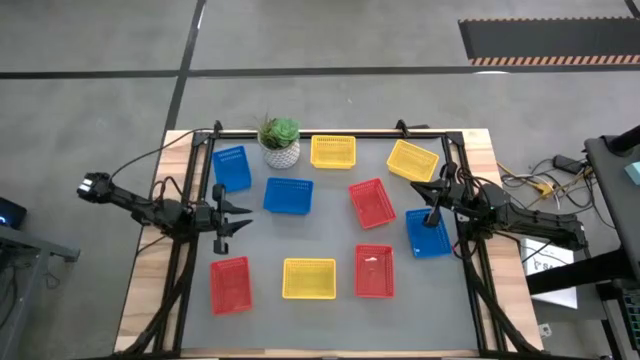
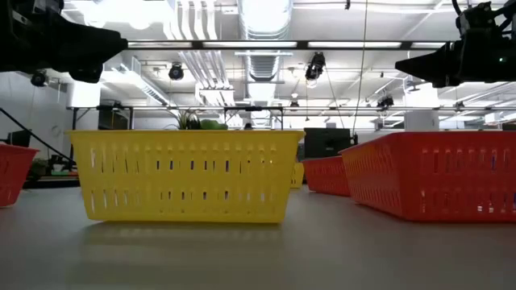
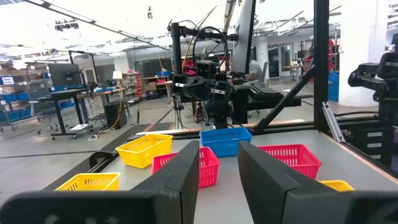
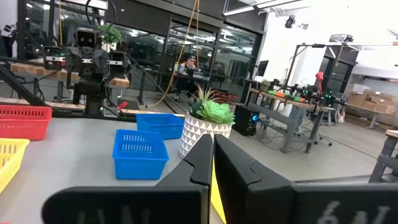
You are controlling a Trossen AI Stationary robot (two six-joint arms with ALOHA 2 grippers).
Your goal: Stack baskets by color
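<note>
A: Grey mat (image 1: 320, 240), nine baskets spread out singly, none stacked. From above: blue baskets at (image 1: 231, 167), (image 1: 288, 195), (image 1: 428, 232); yellow at (image 1: 333, 151), (image 1: 412, 160), (image 1: 309, 278); red at (image 1: 371, 202), (image 1: 230, 283), (image 1: 374, 271). Potted plant (image 1: 280, 142) between far-left blue and far yellow.
B: Grippers?
A: Left gripper (image 1: 240, 215) over bare mat on left side, fingers apart, empty. Right gripper (image 1: 431, 198) above right-hand blue basket, jaws together, nothing held.
B: Low view?
A: Only three baskets close up: yellow (image 2: 185, 175) centre, red (image 2: 439, 175) at right, red edge (image 2: 14, 171) at left. Arms as dark shapes overhead, fingers in frame.
B: Left wrist?
A: Finger gap plain here (image 3: 219, 177); beyond it the other arm above blue basket (image 3: 225, 140).
B: Right wrist?
A: Closed fingers (image 4: 211, 163), plant (image 4: 208, 124), two blue baskets, nearer at (image 4: 139, 152). Person seated in room behind, a person in left wrist view too.
</note>
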